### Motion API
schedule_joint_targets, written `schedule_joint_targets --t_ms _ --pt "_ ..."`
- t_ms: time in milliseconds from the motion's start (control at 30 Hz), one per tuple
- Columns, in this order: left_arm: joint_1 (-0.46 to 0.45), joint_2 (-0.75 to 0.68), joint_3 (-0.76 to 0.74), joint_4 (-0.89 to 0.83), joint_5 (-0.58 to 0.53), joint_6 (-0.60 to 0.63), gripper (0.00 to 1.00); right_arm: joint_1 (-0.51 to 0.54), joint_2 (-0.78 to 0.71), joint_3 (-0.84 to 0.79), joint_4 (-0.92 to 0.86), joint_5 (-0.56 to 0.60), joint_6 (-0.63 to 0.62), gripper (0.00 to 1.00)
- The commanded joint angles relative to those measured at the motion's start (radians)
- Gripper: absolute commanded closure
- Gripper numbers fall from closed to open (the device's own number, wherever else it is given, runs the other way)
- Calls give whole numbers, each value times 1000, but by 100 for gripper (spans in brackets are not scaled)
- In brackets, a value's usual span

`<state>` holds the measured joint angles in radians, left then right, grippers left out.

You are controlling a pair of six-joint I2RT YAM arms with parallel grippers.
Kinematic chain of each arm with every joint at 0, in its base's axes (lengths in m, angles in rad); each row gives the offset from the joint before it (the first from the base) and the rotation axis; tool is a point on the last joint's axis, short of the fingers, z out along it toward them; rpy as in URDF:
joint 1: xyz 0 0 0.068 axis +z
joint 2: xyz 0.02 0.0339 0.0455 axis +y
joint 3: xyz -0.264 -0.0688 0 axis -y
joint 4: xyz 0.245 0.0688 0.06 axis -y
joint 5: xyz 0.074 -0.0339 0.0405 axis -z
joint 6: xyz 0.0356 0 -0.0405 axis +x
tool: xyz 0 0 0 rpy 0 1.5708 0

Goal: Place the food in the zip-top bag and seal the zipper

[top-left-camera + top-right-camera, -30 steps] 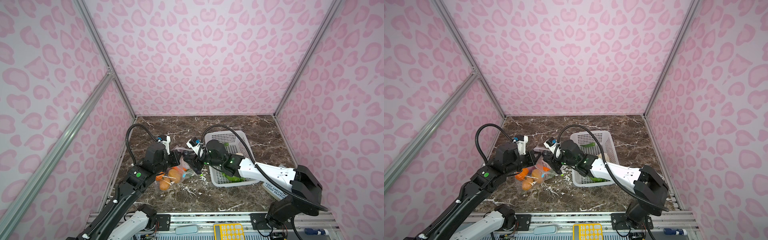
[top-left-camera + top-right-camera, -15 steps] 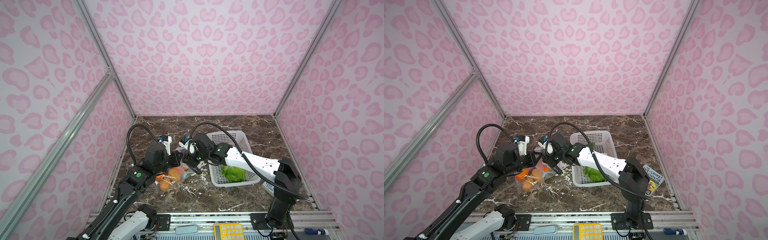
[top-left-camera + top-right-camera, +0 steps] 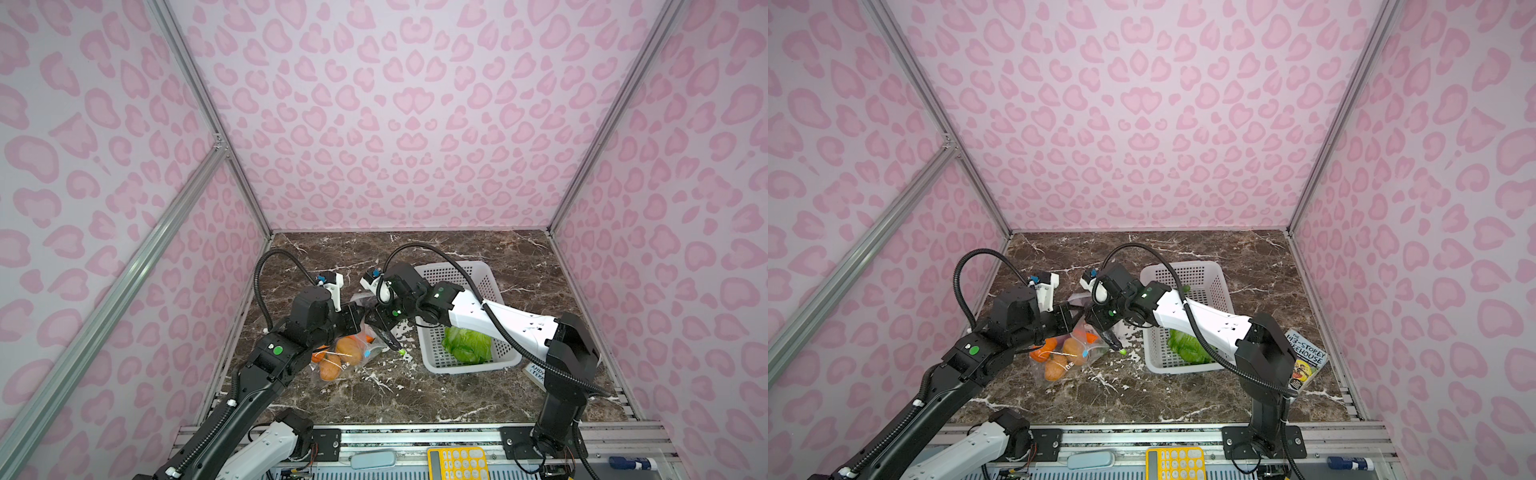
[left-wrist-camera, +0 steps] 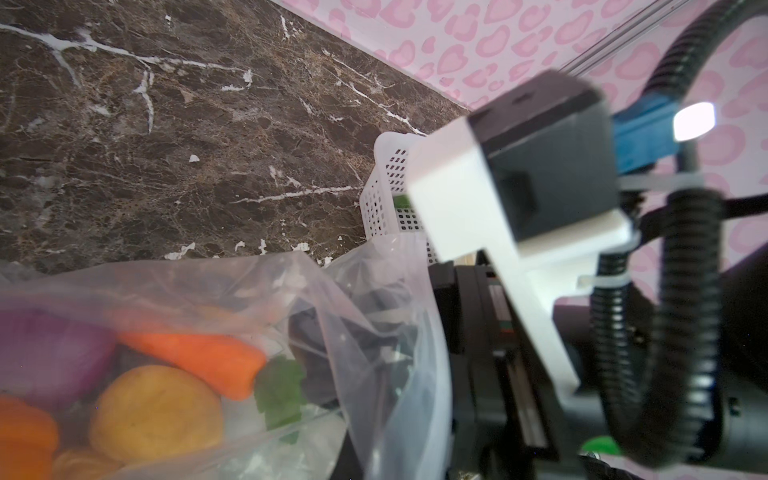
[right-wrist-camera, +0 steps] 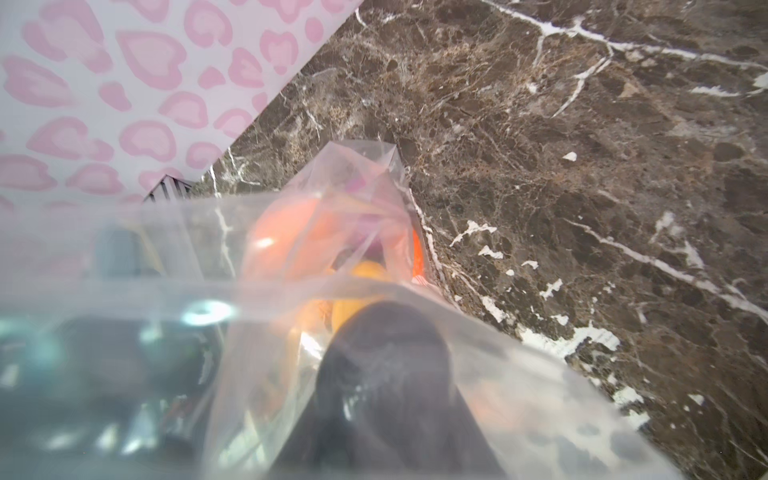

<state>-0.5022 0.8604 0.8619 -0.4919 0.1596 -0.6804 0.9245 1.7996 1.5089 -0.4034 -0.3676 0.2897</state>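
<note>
The clear zip-top bag [image 3: 332, 376] lies left of centre in both top views, with a potato [image 3: 348, 349], a carrot [image 4: 195, 361], a purple onion [image 4: 50, 349] and an orange pumpkin [image 4: 20, 424] inside. A blue zipper tab [image 3: 367, 354] shows on its side. My left gripper [image 3: 360, 318] is shut on the bag's raised mouth edge. My right gripper [image 3: 386, 330] is at the same mouth. One of its fingers [image 5: 386, 374] is a dark shape behind the bag film, so its state is unclear. The green cabbage [image 3: 467, 345] lies in the white basket [image 3: 457, 270].
The basket [image 3: 1179, 266] stands right of the bag, under my right forearm. A book [image 3: 1306, 361] lies by the right wall. A yellow calculator [image 3: 457, 463] sits on the front rail. Pink walls close in the left, back and right.
My right arm's elbow swung left and back off the basket, uncovering the cabbage, while its gripper edged left at the bag mouth. The left arm and the bag have barely moved.
</note>
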Motion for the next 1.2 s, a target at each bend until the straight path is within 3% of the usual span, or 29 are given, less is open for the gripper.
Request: schedule_joint_targets --t_ms 0,233,533,867,1033,1167 --pt "1 -4 -9 29 5 -1 97 -31 -42 -57 76 -69 93 72" --pt "1 -11 11 12 -61 -27 97 -67 -196 -193 207 -122 124 74" --pt "1 11 28 16 -55 -69 97 -64 -334 -363 580 45 137 82" --pt "1 17 25 24 -54 -128 97 -23 -295 -435 945 172 121 82" --pt "1 31 24 46 -29 -155 97 60 -248 -561 1262 280 -51 82" --pt "2 30 28 42 -28 -158 97 70 -195 -614 1405 326 -61 82"
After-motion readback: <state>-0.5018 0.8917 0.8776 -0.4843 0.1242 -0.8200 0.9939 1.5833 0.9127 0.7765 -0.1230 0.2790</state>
